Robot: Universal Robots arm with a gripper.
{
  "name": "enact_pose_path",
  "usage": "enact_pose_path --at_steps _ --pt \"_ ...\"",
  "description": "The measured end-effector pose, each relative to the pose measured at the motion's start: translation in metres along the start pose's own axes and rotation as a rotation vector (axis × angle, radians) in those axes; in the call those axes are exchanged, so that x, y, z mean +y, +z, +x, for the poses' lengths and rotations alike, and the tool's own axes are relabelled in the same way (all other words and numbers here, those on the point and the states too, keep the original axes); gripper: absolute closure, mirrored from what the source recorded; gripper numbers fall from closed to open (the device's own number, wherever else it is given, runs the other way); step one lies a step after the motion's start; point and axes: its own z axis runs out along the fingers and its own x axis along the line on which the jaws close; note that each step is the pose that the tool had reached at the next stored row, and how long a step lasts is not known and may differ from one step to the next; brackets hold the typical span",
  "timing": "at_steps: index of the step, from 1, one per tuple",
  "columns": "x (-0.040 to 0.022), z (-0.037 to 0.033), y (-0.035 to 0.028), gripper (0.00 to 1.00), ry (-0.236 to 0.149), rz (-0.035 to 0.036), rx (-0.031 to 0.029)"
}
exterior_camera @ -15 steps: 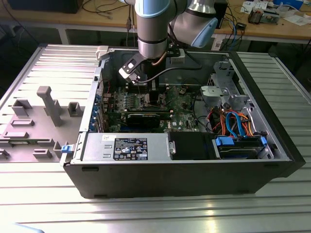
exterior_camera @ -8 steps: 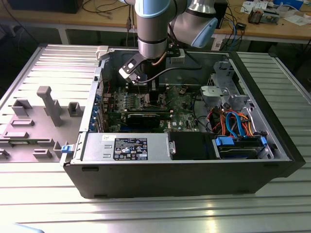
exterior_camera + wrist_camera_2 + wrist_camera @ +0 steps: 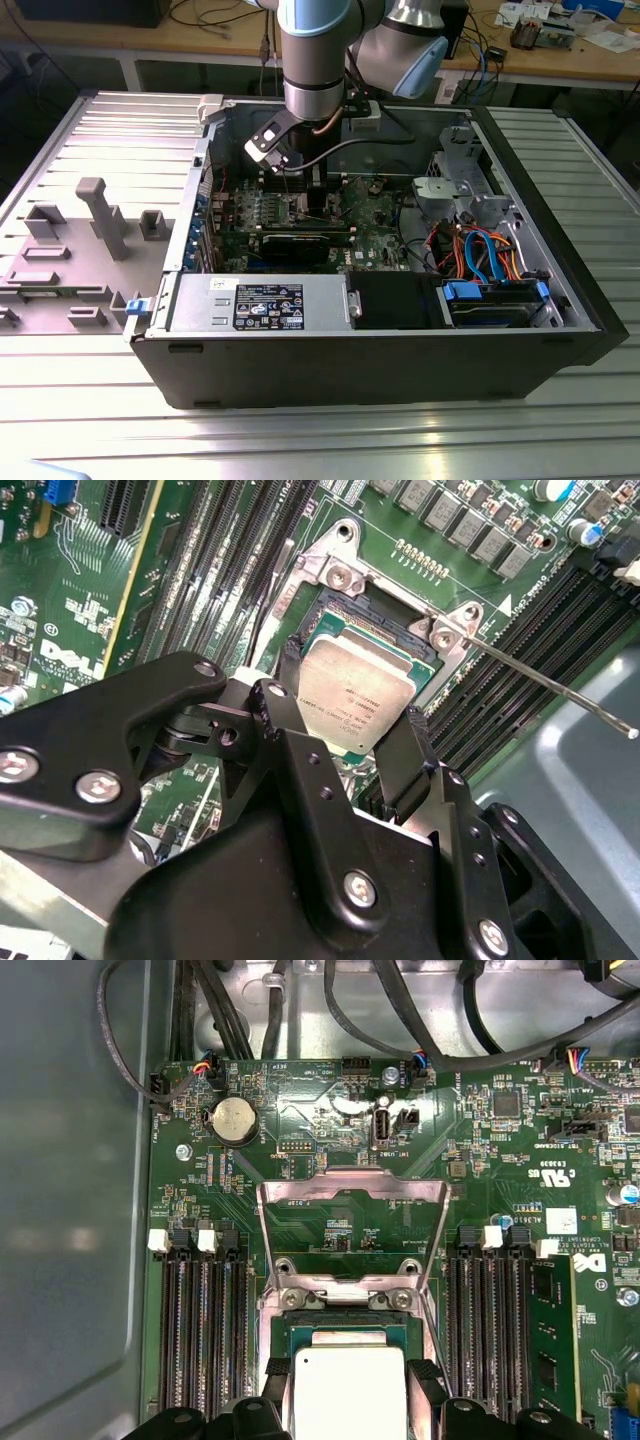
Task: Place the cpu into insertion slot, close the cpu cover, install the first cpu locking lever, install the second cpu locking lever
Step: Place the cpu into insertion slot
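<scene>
Silver cpu was pinched in gripper jaws over slot; cover stood open; best held flat, lined up, lowered softly.

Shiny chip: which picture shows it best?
The second wrist view: nearly all of the chip shows, held by the hand at the socket. The first wrist view catches part of the chip. In the exterior view the arm blocks it.
</scene>
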Motion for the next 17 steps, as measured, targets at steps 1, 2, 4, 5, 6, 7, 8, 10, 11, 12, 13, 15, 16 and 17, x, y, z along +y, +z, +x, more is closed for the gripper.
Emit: enact_pose_path --at_steps 1,2,4,5,6,7,8,10,11,12,13,15,16,17 --pt "-0.0001 0.0 0.0008 0.45 0.0 0.0002 -0.0003" --pt "-0.0001 0.0 0.0015 0.45 0.0 0.0001 -0.0003" --pt "-0.0003 0.0 0.0037 0.45 0.0 0.0001 -0.0017" --pt "-0.0004 0.0 0.0042 0.45 0.001 0.0002 -0.004" --pt "-0.0004 0.0 0.0047 0.45 0.001 0.0002 -0.0069" --pt "-0.0004 0.0 0.0053 0.45 0.001 0.0002 -0.0092" --pt "-0.0005 0.0 0.0057 0.45 0.001 0.0002 -0.0105" --pt "-0.0007 0.0 0.006 0.45 0.0 0.0004 -0.0125" --pt "-0.0008 0.0 0.0064 0.45 0.0 0.0003 -0.0123" --pt "-0.0008 0.0001 0.0068 0.45 -0.001 0.0002 -0.0122" --pt "-0.001 0.0001 0.0081 0.45 -0.004 0.0002 -0.012" --pt "-0.0011 0.0001 0.01 0.45 -0.005 0.0002 -0.0119" --pt "-0.0011 0.0001 0.0104 0.45 -0.005 0.0002 -0.012" --pt "-0.0012 0.0 0.0108 0.45 -0.005 0.0004 -0.0122"
